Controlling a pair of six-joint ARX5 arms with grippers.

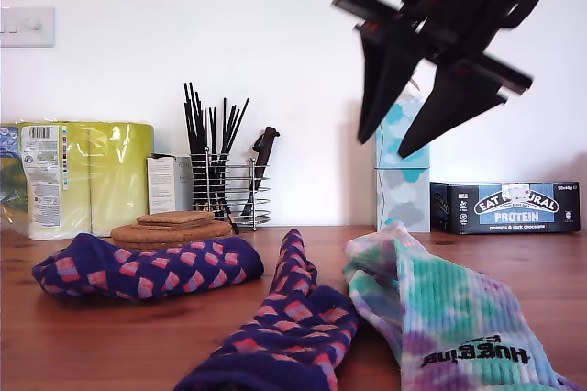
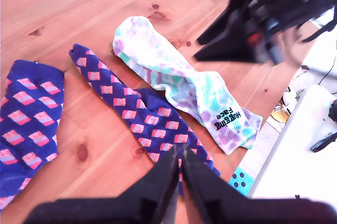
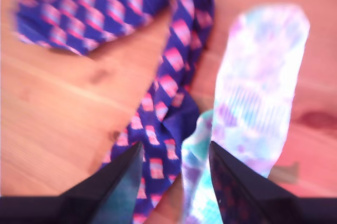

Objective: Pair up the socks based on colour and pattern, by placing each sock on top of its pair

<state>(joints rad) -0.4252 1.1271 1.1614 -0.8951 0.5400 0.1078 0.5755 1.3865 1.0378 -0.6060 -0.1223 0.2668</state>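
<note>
1. Nearest in the exterior view, a navy sock [image 1: 293, 322] with pink blocks lies on the wooden bench [image 1: 92, 345]. A tie-dye sock [image 1: 449, 318] with black lettering touches it on that view's right.
2. The second tool [image 1: 385, 145] hovers above these two socks, its fingers spread apart and holding nothing.
3. The first tool [image 2: 179, 155] hangs over the same navy sock, its fingers pressed together with nothing between them.
4. Further back, on the exterior view's left, a second navy sock [image 1: 147, 267] lies apart from the others.
5. Behind it stand cork mats [image 1: 172, 228], a wire rack [image 1: 225, 191], paper rolls [image 1: 87, 175], a tissue box [image 1: 402, 180] and a snack box [image 1: 512, 206].
</note>
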